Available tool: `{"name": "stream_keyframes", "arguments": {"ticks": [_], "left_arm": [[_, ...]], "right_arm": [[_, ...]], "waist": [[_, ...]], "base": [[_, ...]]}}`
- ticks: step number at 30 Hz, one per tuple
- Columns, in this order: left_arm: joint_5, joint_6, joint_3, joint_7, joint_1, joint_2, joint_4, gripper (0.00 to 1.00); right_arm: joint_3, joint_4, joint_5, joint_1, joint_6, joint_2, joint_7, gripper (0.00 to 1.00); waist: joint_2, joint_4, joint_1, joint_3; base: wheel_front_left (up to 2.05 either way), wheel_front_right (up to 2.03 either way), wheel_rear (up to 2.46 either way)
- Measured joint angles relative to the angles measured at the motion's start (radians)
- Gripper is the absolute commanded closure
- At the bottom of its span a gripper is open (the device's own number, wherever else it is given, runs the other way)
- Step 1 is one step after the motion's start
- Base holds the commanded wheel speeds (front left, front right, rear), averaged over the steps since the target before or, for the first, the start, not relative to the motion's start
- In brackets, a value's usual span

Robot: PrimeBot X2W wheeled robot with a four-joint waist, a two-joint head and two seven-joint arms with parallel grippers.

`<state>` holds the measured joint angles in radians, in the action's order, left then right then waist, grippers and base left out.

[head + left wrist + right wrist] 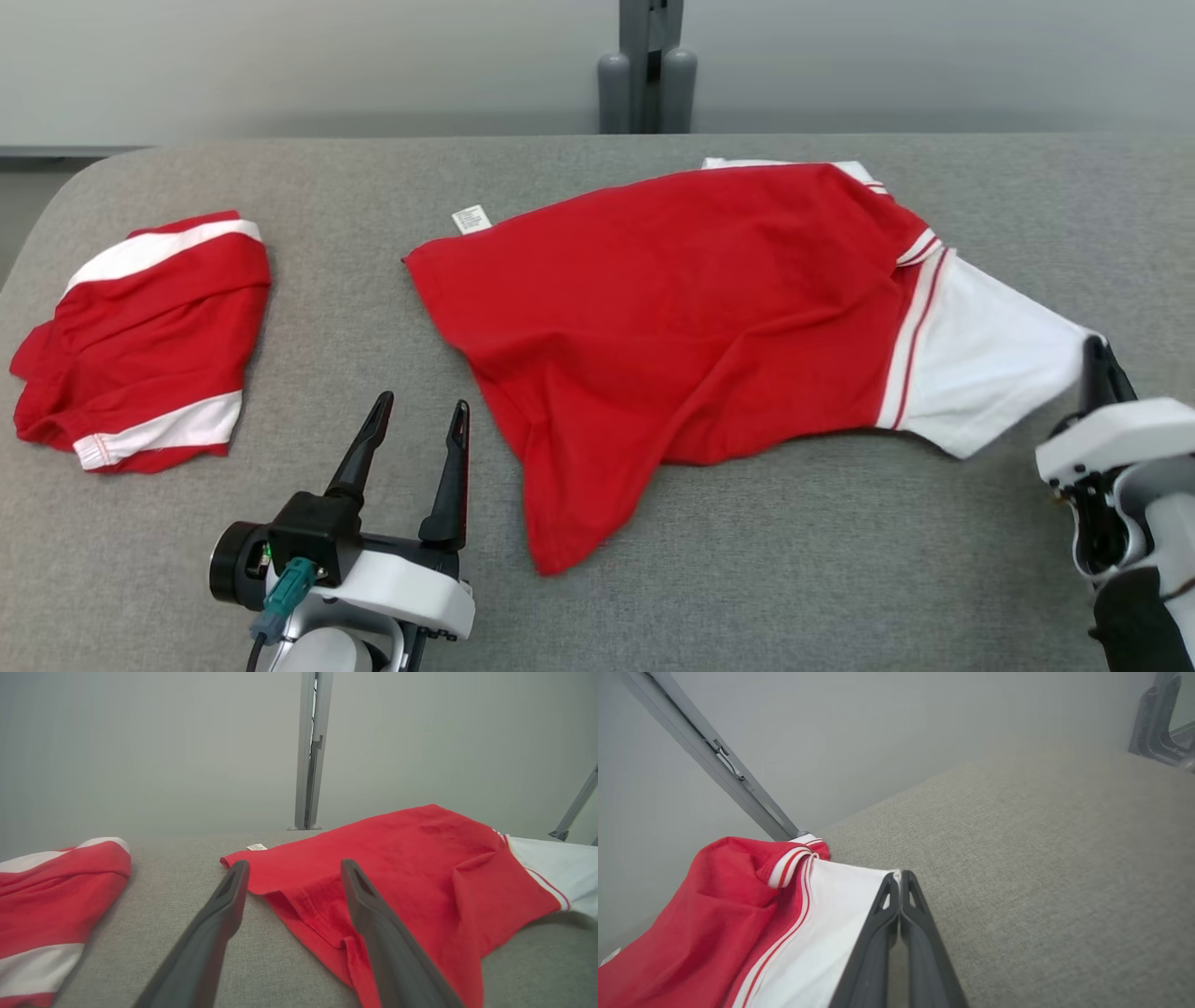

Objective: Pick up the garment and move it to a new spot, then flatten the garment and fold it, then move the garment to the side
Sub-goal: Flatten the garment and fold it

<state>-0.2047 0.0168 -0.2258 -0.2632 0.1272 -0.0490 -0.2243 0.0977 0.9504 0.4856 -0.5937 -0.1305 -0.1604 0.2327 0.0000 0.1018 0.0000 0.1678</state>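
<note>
The garment (691, 308), red with a white sleeve (980, 364), lay spread and creased on the grey table (747, 560), centre to right in the head view. A label (470, 218) showed at its far left edge. The right gripper (900, 877) was pressed together, pinching the outer edge of the white sleeve. The left gripper (421, 408) stood spread above the table, just beside the garment's near left hem, not touching it. A second garment (140, 345), folded, lay well apart at the left.
</note>
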Motion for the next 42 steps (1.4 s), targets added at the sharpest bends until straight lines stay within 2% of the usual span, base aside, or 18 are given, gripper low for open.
{"name": "stream_keyframes", "arguments": {"ticks": [10,15,18,22,28,34,42], "left_arm": [[0.0,0.0,-0.006,0.0,-0.021,0.0,-0.016,0.0],[0.001,-0.017,-0.029,0.0,-0.035,0.0,-0.078,0.0],[-0.045,-0.047,-0.052,0.0,-0.042,0.001,-0.15,0.0],[-0.075,-0.091,-0.095,0.081,-0.042,0.001,-0.228,0.0],[-0.143,-0.13,-0.15,0.213,-0.048,-0.004,-0.211,0.0],[-0.173,-0.139,-0.208,0.327,-0.059,-0.037,-0.164,0.0],[-0.181,-0.14,-0.237,0.355,-0.057,-0.046,-0.133,0.0]], "right_arm": [[0.122,-0.051,-0.048,0.135,0.0,0.045,0.012,1.0],[0.145,-0.095,-0.066,0.175,0.0,0.069,-0.018,1.0],[0.158,-0.119,-0.079,0.185,0.0,0.077,-0.03,1.0],[0.169,-0.143,-0.102,0.197,0.0,0.091,-0.048,1.0],[0.186,-0.168,-0.12,0.22,0.0,0.101,-0.062,1.0],[0.197,-0.192,-0.132,0.233,0.0,0.107,-0.08,1.0],[0.196,-0.205,-0.133,0.234,0.0,0.111,-0.089,1.0]], "waist": [[0.0,-0.041,0.0,-0.044],[0.0,-0.041,0.0,-0.049],[0.0,-0.036,0.0,-0.054],[0.0,-0.029,0.0,-0.064],[0.0,-0.019,0.0,-0.078],[0.0,-0.016,0.0,-0.076],[0.0,-0.025,0.0,-0.062]], "base": [[0.0,0.0,0.0],[0.0,0.0,0.0],[0.0,0.0,0.0],[0.0,0.0,0.0],[0.0,0.0,0.0],[0.0,0.0,0.0],[0.0,0.0,0.0]]}}
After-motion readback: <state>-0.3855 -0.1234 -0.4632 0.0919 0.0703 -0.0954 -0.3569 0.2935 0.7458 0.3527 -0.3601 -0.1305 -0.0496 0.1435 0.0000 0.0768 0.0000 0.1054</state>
